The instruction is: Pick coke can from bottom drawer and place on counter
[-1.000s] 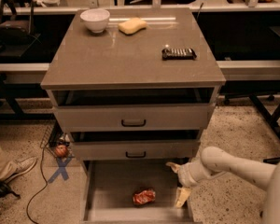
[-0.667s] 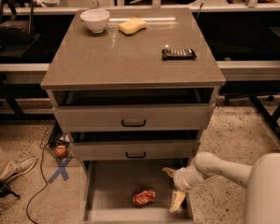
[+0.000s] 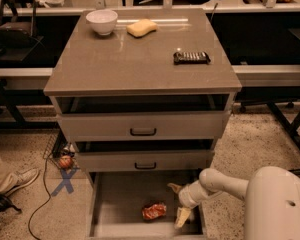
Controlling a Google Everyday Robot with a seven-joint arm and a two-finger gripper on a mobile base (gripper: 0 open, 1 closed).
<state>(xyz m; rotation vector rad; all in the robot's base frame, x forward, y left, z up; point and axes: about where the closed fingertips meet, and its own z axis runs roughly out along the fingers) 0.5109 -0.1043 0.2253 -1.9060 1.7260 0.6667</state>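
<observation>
Your gripper (image 3: 177, 202) sits low in the open bottom drawer (image 3: 117, 199), on its right side, fingers spread wide with nothing between them; the coke can (image 3: 154, 211) lies on its side on the drawer floor, just left of the lower finger (whether they touch, you cannot tell); up on the counter (image 3: 140, 64) you have a bowl (image 3: 101, 21), a sponge (image 3: 142, 28) and a dark packet (image 3: 191, 57)

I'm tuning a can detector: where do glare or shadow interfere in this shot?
Camera view: a glare streak lies on the counter by the sponge; the bottom drawer sits in dim shadow, so the coke can looks dull red; the gripper, open beside the can inside the drawer, shows pale.
</observation>
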